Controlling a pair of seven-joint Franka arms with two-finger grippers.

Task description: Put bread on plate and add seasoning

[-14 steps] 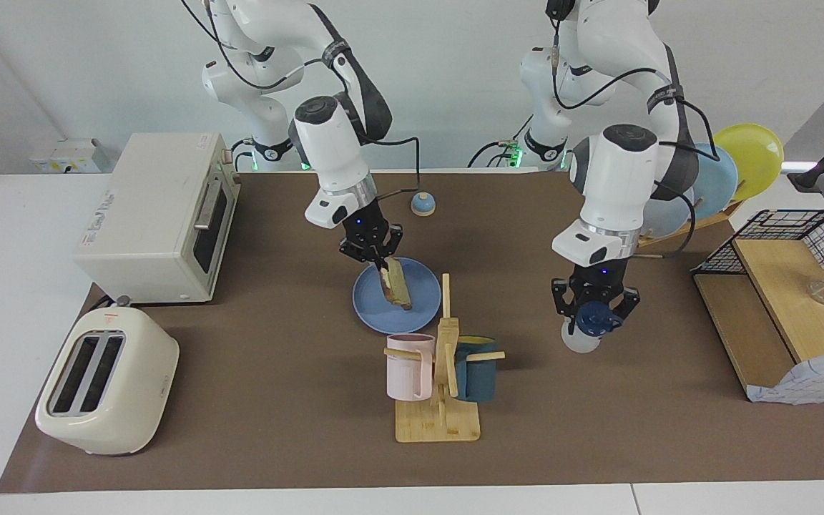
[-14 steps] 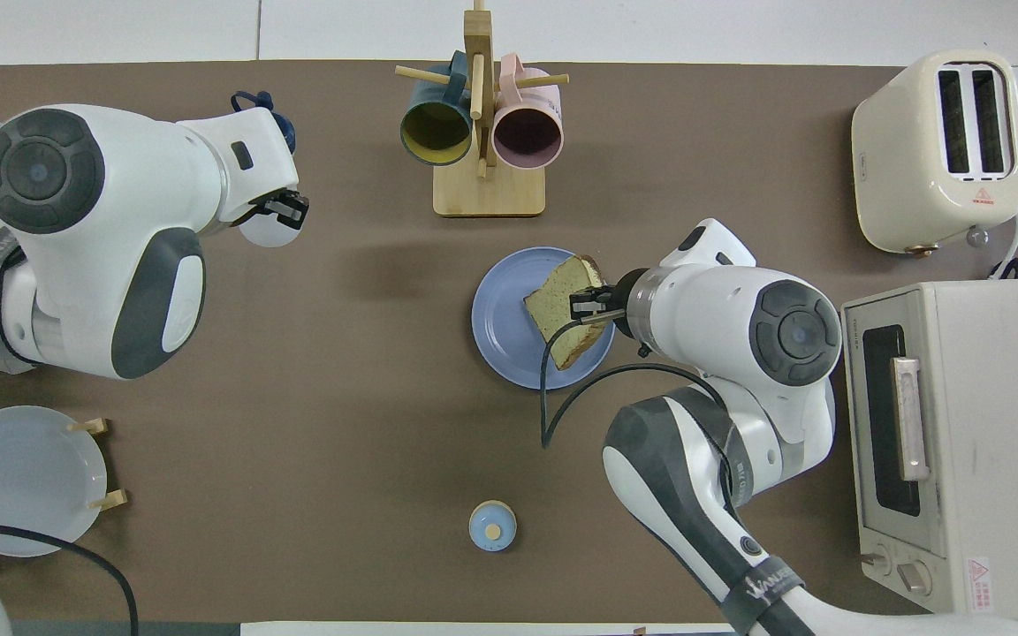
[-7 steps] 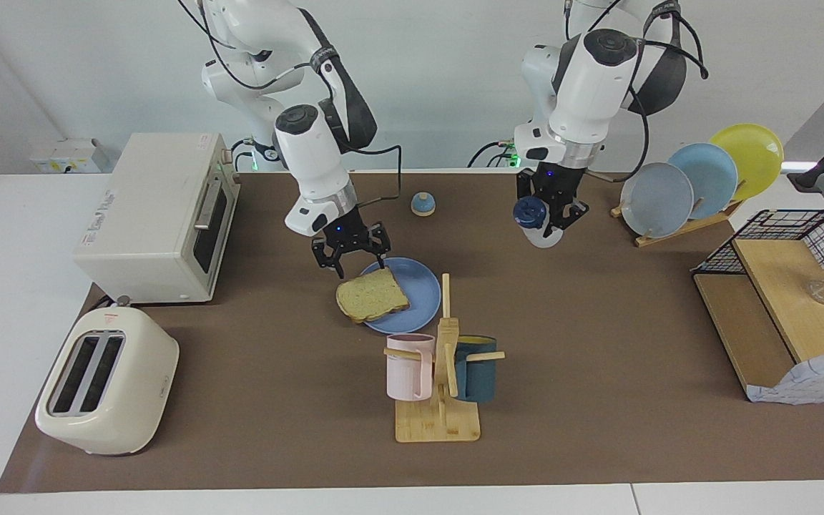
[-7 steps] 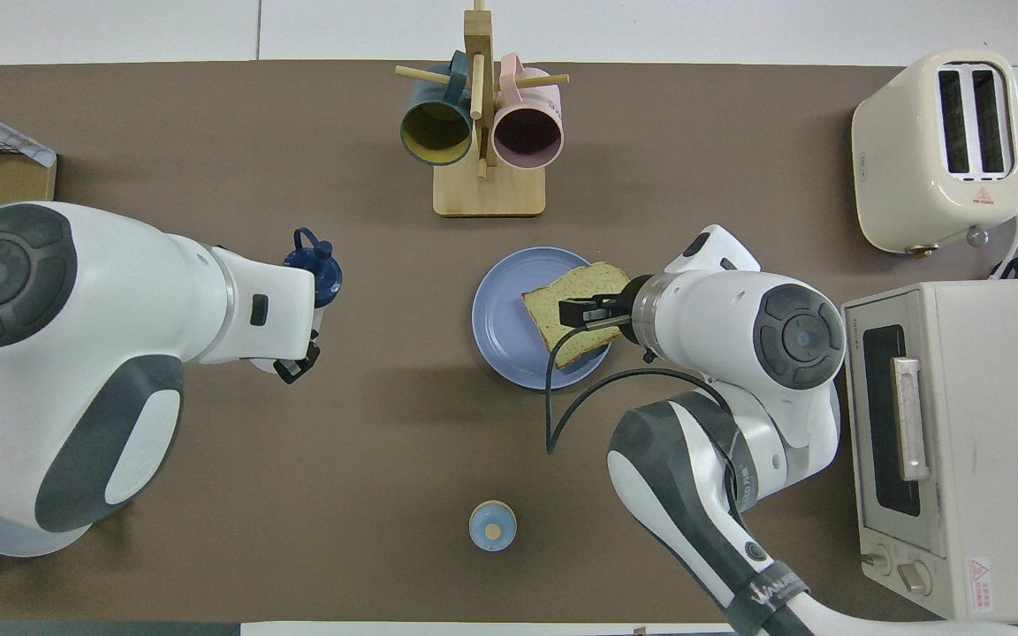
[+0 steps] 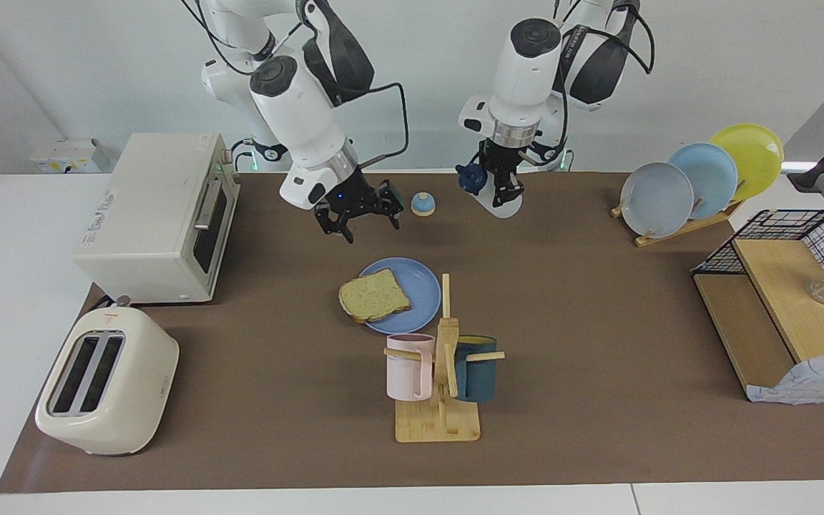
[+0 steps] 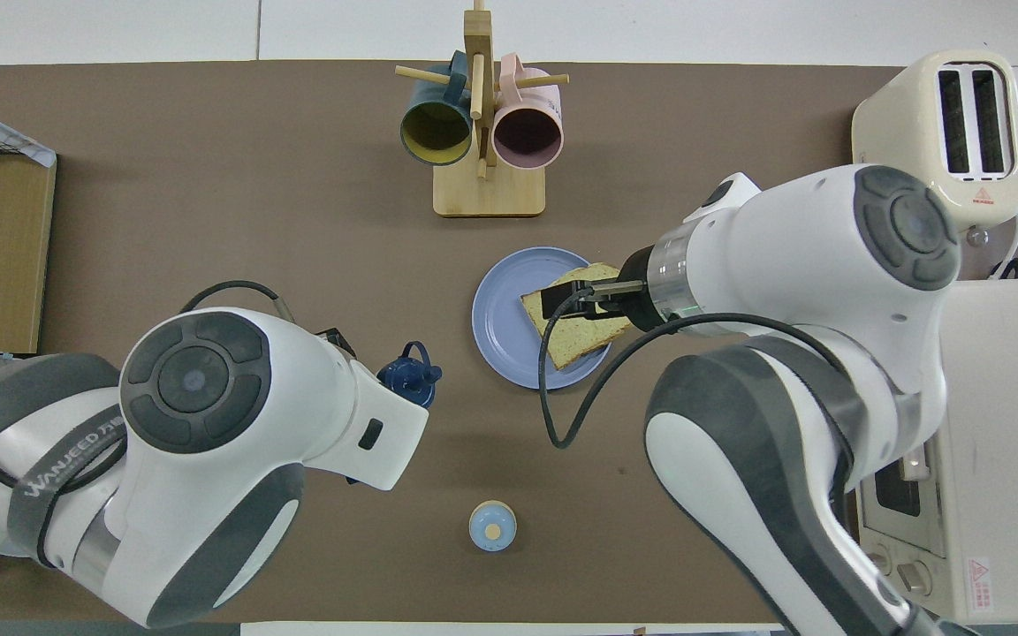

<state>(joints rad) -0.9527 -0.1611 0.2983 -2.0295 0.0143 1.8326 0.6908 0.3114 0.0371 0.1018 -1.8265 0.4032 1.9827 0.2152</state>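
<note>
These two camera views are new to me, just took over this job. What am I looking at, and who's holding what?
Both show one table, from opposite ends. The facing view looks at two robot arms; the overhead view looks down from their end. The bread lies on the blue plate, overhanging its rim toward the right arm's end. The right gripper hangs open and empty above the table. The left gripper is shut on the seasoning bottle, raised and tilted. Also there: a mug rack, a toaster, an oven, a small bell.
</note>
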